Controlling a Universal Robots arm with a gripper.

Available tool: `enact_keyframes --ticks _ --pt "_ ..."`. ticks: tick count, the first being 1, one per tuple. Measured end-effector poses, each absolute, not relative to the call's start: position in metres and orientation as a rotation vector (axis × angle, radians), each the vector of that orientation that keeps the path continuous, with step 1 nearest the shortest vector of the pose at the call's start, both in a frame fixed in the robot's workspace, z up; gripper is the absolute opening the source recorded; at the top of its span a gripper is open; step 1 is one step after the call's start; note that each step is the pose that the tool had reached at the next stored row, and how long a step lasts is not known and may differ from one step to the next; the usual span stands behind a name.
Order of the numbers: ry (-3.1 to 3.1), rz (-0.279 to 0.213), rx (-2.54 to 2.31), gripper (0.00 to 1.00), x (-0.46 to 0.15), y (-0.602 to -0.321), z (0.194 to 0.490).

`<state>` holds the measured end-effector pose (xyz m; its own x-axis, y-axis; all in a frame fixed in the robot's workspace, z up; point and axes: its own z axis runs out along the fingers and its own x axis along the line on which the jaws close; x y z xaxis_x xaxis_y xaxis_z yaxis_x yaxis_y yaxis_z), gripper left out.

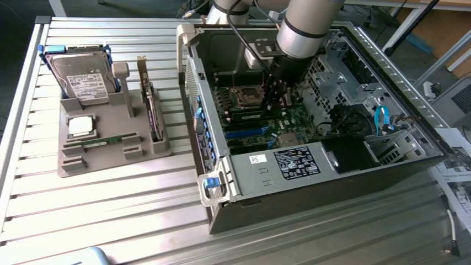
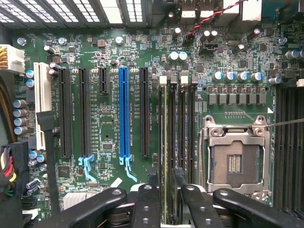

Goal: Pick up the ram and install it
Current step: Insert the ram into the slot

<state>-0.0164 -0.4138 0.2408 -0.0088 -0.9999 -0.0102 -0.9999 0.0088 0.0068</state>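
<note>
closest to my eye were my own fingers (image 2: 146,204). my gripper (image 2: 168,209) was part open and pinched nothing.

the biggest thing was the table (image 1: 110,221), and on it lay the open computer case (image 1: 294,201). i hung inside the case, over the green motherboard (image 2: 111,102). off to the exterior view's left sat the gray tray (image 1: 110,160), well apart from me, with the other ram stick (image 1: 103,142) lying flat in it. the ram (image 2: 166,166) stood on its edge in a long slot, right between my fingers. i could not tell if they touched it. just beside the slots was the square chip socket (image 2: 235,156).

i think the step was seating the ram. to do it well, i judged the stick had to stand straight in its slot, not leaning. any push had to go straight down and even at both ends, so the little white clips (image 2: 163,80) could snap shut. a crooked push might bend it.

room was tight. the socket was near on one side and the black card slots (image 2: 144,114) were near on the other. case walls stood all round, with a metal cage (image 1: 346,83) on the exterior view's right. the open way was straight up.
</note>
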Motion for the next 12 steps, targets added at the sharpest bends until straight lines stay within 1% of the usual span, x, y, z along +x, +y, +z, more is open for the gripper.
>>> enact_keyframes --ticks 12 --pt "2.229 0.019 -2.210 0.25 -0.0163 -0.4138 0.2514"
